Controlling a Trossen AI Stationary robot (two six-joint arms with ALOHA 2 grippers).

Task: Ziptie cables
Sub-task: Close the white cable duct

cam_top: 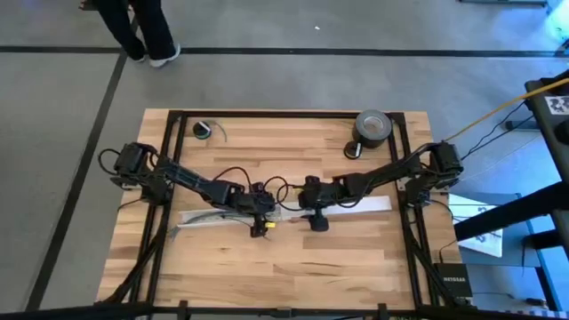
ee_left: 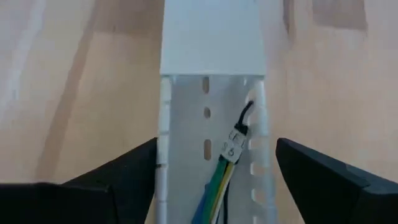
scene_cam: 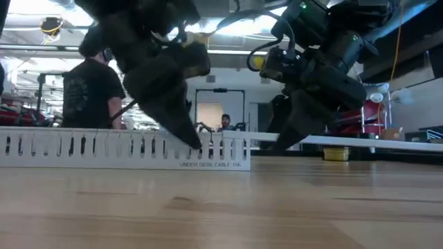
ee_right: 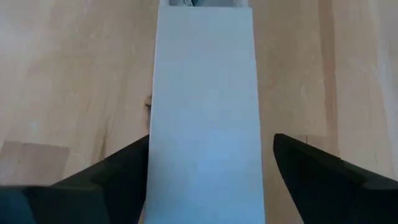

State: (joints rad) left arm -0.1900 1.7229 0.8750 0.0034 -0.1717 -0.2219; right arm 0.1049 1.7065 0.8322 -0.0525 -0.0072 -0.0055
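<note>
White duct, both arms over it

Cables (ee_left: pixel 219 180) lie inside the slotted duct (ee_left: pixel 208 124) at mid-bench (cam_top: pixel 267 276). Left gripper (ee_left: pixel 214 177) hangs spread wide astride the duct, over the wires. Right gripper (ee_right: pixel 208 177), equally wide, straddles the plain cover (ee_right: pixel 204 112). Tape roll (cam_top: pixel 373 126) sits at the far edge.

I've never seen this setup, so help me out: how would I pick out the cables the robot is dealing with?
Start at the wooden table and find the long white slotted cable channel lying across its middle, where the two arms meet. The cables lie inside that channel, between the open fingers of the left gripper. They are thin green, yellow and blue wires bearing a small white tag, unlike the plain white lid beside them.
</note>
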